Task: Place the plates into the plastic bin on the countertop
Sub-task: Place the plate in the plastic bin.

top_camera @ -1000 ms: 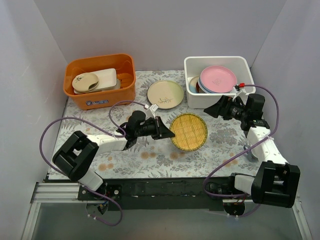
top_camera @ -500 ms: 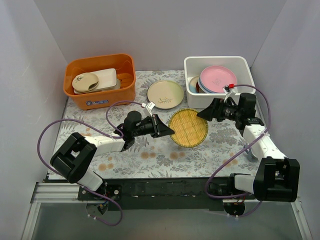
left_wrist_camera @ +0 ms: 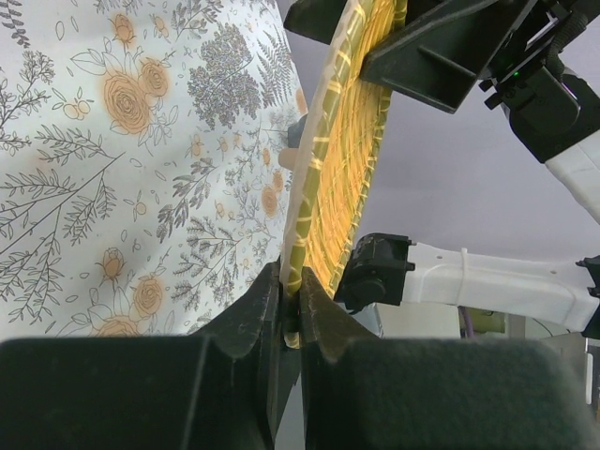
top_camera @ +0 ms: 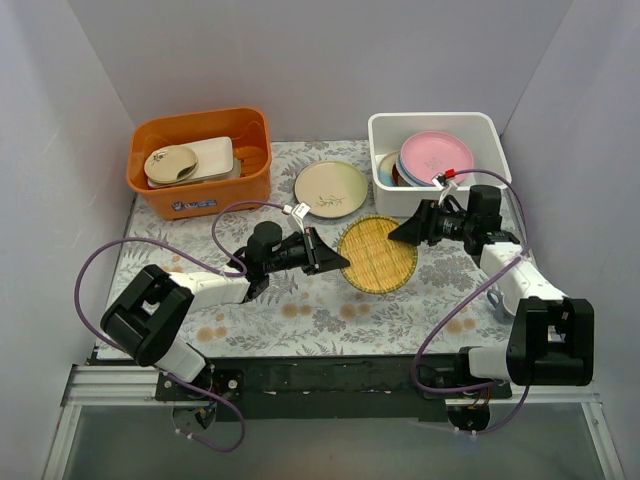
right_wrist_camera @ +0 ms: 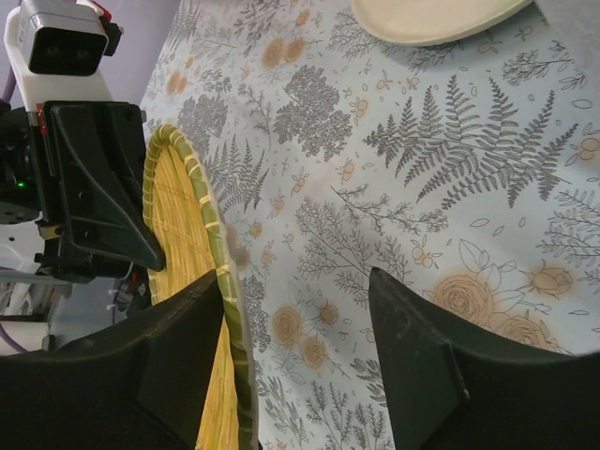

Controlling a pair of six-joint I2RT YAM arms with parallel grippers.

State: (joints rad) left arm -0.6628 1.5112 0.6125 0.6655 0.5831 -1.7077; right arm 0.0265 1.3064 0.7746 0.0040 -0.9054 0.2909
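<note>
The yellow textured plate [top_camera: 378,253] is held tilted well above the countertop [top_camera: 300,300]. My left gripper [top_camera: 338,264] is shut on its left rim; the left wrist view shows both fingers pinching the rim [left_wrist_camera: 292,300] of the plate [left_wrist_camera: 347,150]. My right gripper [top_camera: 400,232] is open at the plate's right edge. In the right wrist view the rim [right_wrist_camera: 183,234] stands between the spread fingers [right_wrist_camera: 295,281], close to the left one. The white plastic bin [top_camera: 430,118] at the back right holds a pink plate [top_camera: 436,155] on other plates. A cream leaf-sprig plate [top_camera: 331,187] lies on the countertop.
An orange tub [top_camera: 200,122] with cream dishes stands at the back left. The bin's near wall is just behind my right gripper. The cream plate's edge shows at the top of the right wrist view [right_wrist_camera: 431,14]. White walls close in three sides.
My right gripper has moved left from beside the bin to the yellow plate's right rim. My left gripper has lifted the plate slightly.
</note>
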